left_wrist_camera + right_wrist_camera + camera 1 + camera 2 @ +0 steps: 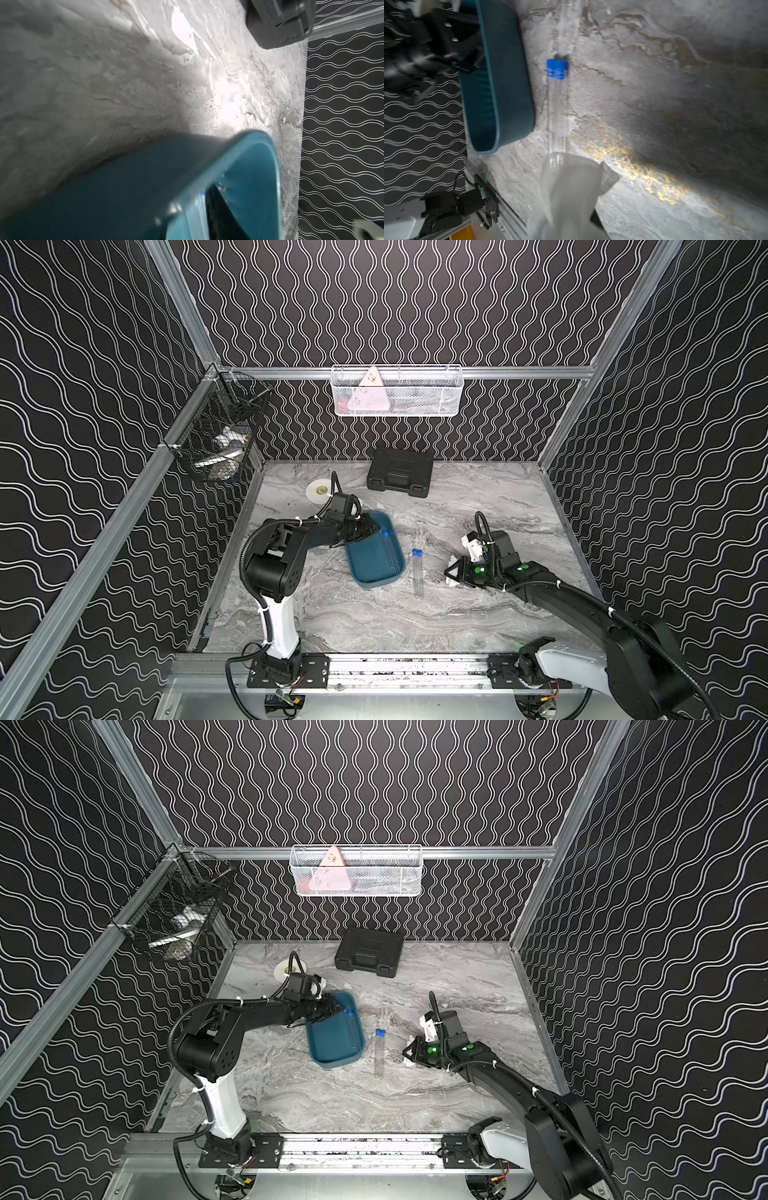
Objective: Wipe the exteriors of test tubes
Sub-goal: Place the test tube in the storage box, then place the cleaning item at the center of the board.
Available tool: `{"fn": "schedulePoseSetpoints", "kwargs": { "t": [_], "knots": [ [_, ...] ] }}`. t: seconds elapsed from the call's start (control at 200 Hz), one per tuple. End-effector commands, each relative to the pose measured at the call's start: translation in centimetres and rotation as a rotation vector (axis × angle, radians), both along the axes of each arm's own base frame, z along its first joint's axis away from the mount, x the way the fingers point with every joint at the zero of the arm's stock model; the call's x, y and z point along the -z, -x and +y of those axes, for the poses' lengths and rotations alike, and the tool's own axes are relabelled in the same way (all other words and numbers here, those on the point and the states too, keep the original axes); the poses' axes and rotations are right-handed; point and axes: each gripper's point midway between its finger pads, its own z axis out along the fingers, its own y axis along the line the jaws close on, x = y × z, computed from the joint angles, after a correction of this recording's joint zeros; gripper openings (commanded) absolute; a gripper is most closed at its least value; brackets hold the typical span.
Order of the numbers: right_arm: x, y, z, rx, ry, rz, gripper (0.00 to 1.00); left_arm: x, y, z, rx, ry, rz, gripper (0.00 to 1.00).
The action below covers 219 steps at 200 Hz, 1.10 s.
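In both top views, two test tubes (417,572) (378,1052) lie side by side mid-surface (478,497), long axes front-to-back, blue caps toward the back edge. The left claw (371,531) hangs over the teal tray (376,578); it is partly open. The left wrist view is blurred. In the right wrist view, the right claw (451,572) pinches white tissue (569,187) at the tubes' uncapped ends.

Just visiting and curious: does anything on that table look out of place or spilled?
Nothing looks spilled or broken. Two blue-capped tubes lie loose on the table beside the teal tray; a third tube lies inside it.
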Motion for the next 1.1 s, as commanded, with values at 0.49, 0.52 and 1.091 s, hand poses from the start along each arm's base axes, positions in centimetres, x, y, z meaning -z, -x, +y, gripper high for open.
{"fn": "schedulePoseSetpoints", "kwargs": {
  "t": [0.49,0.52,1.091],
  "knots": [
    [1.8,-1.4,-3.7,0.097,0.417,0.233,0.69,-10.4,4.8,1.8,-0.009,-0.027,-0.226,0.46],
    [1.5,-1.5,-4.0,0.104,0.431,0.235,0.69,-10.7,5.2,1.9,-0.009,-0.027,-0.232,0.46],
    [-3.7,-3.7,2.5,-0.033,0.445,0.09,0.57,-12.6,12.0,3.4,-0.011,-0.001,-0.299,0.5]
  ]
}}
